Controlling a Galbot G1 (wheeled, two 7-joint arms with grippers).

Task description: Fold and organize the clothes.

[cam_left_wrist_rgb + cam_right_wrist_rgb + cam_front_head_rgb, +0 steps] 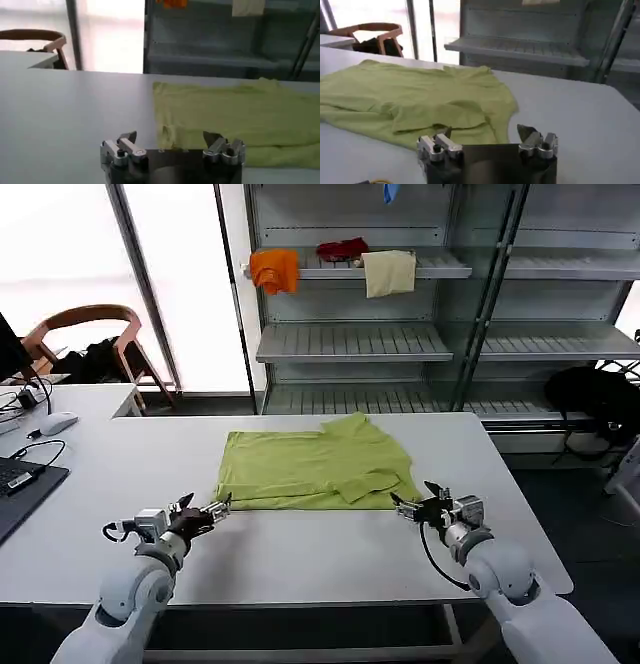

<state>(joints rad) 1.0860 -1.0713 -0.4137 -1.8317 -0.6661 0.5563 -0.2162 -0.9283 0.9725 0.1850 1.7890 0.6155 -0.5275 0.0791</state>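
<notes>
While both arms sit low in my head view, my left gripper (213, 511) hovers spread wide and empty at the lower-left corner of the lime-green T-shirt (315, 465). My right gripper (420, 502), equally spread and holding nothing, sits at the shirt's lower-right corner. Partly folded, the shirt lies mid-frame on the white table (300, 554).

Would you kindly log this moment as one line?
T-shirt: partly folded on table | left gripper: open, near corner | right gripper: open, near corner
</notes>
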